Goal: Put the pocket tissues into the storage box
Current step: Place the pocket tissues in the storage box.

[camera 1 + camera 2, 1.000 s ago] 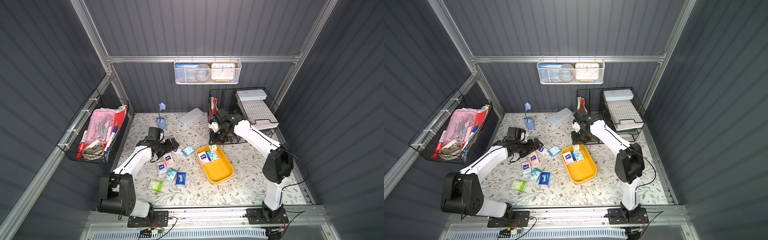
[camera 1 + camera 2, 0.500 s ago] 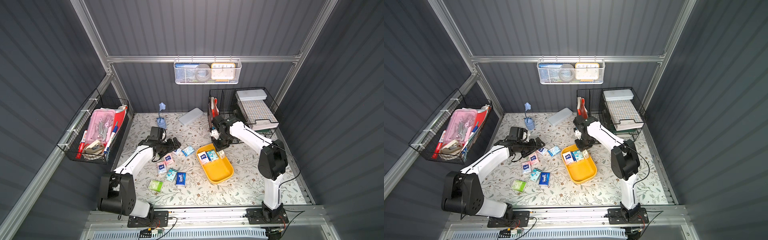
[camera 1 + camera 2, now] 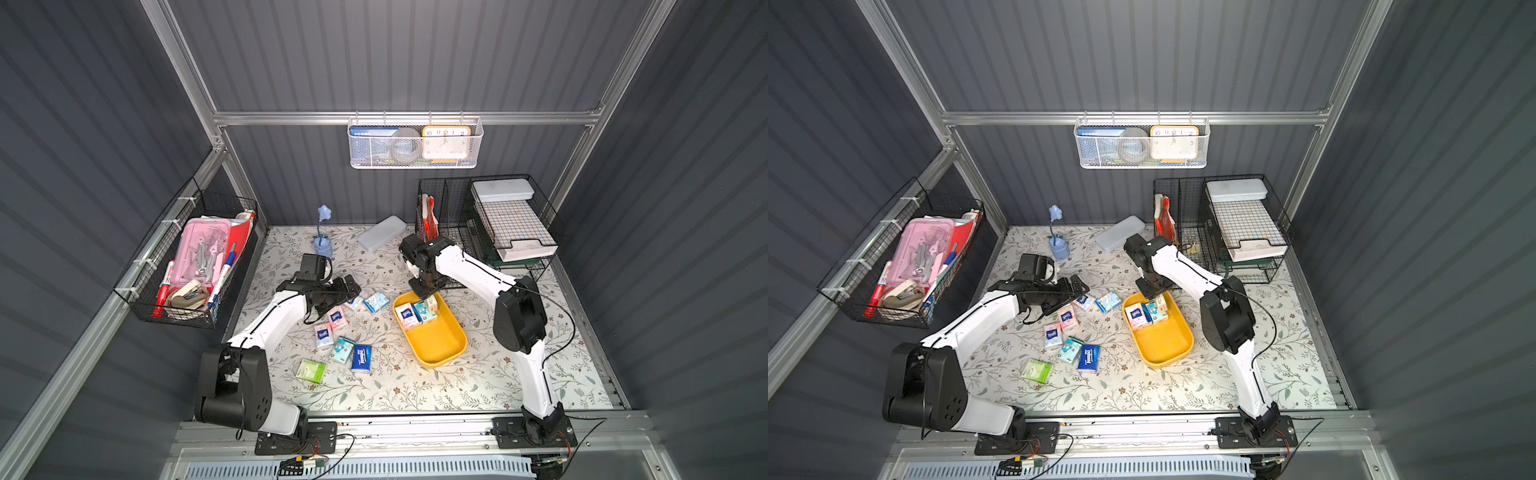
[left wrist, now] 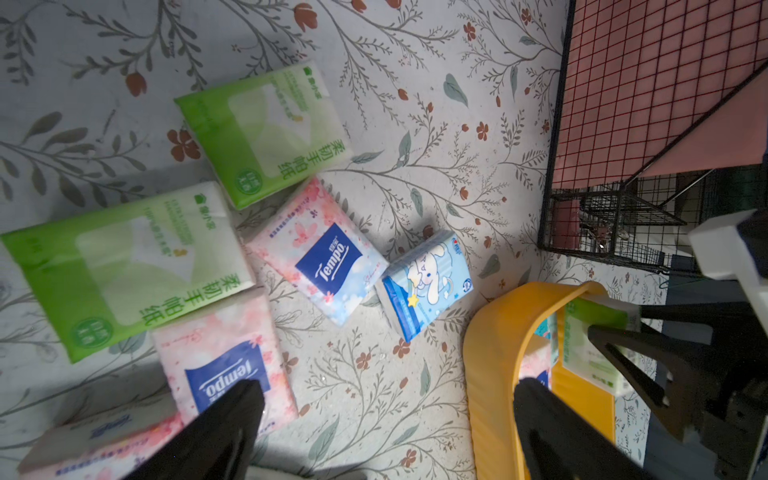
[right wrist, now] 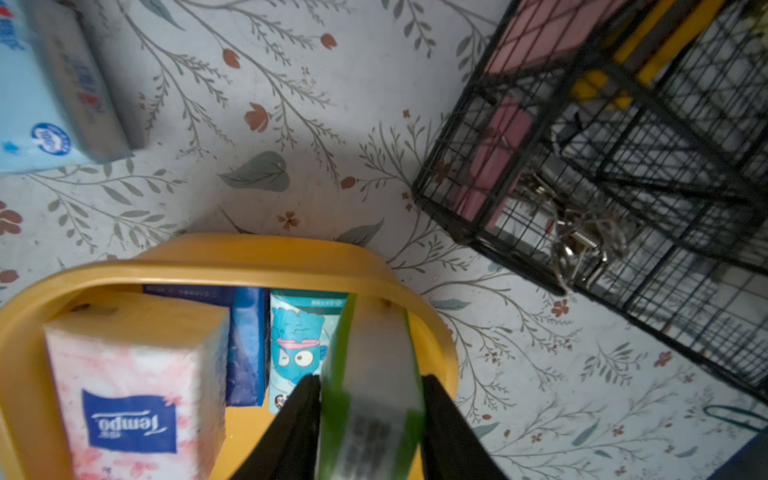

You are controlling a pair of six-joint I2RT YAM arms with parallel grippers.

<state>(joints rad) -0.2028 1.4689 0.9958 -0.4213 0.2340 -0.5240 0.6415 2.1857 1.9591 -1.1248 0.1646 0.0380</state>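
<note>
Since one second ago my right hand (image 3: 428,291) has come down from beside the black wire basket (image 3: 453,199) to the far end of the storage box (image 3: 440,353). The green packet (image 5: 370,424) that it carries is now inside the yellow walls. My left hand (image 4: 386,390) has almost not moved. It hovers wide open, with nothing between its fingers, low over a pink packet on the bench (image 4: 224,353).

For the task this means, I judge, that the fourth packet is nearly delivered: only the release and the lifting away of the hand remain for it. My right hand is narrow. Its two fingers (image 5: 291,428) lie against the flat sides of the green packet, so the packet is held and not yet dropped.

The green packet stands on a thin edge, not flat. Its long axis runs along my fingers, down toward the floor of the box and a little toward the far wall. Its broad faces are turned sideways, about square to those of the teal packet (image 5: 295,345) just beside it. After that come the dark blue packet (image 5: 247,340) and the pink Tempo packet (image 5: 133,365), all in one row at the far wall.

Several pocket tissues lie flat on the bench (image 3: 415,386) between my left hand and the box, the pale blue packet (image 3: 376,301) nearest to it. So a large part of the work remains.
</note>
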